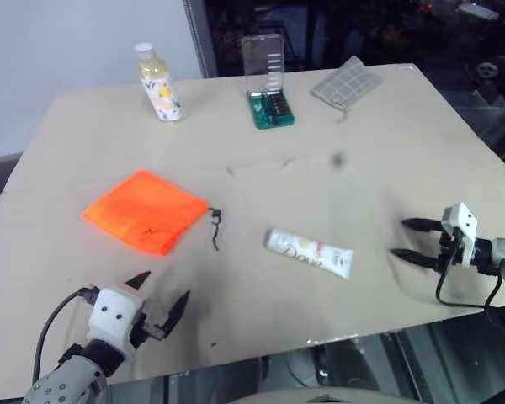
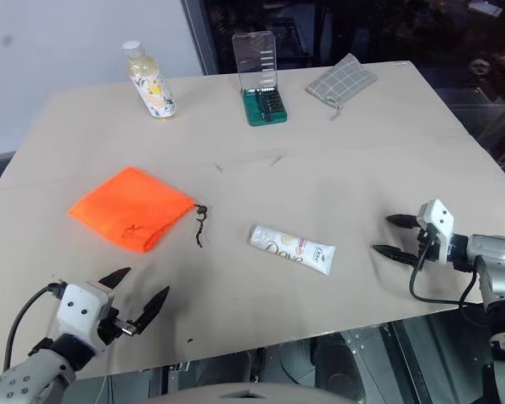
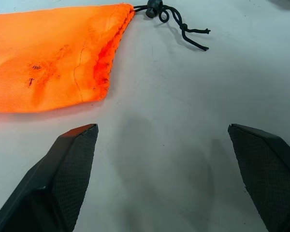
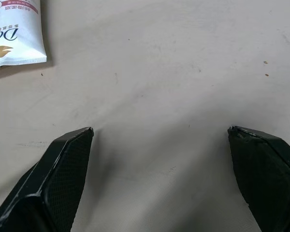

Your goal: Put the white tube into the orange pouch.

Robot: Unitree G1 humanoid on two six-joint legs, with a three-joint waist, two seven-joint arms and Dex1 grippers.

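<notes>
The left gripper (image 1: 162, 293) hovers over the near edge of the table (image 1: 387, 151), nearer than the white tube and off to its left, with its two black fingers spread wide and nothing between them. The right gripper (image 1: 408, 240) hangs to the right of the white tube, pointing toward it, its jaws likewise wide apart and empty.

The white tube (image 1: 309, 252) lies flat on the table between the two grippers, apart from both, its crimped end toward the right gripper. The orange pouch (image 1: 145, 210) lies flat to the tube's left, a little farther back, with its dark cord (image 1: 215, 228) trailing from the corner that faces the tube; pouch and tube do not touch.

Well beyond the tube, along the far side of the table, stand a yellowish bottle (image 1: 158, 82) to the far left, a green case (image 1: 270, 108) with its clear lid raised straight behind the tube, and a grey checked pouch (image 1: 346, 82) to the far right.
</notes>
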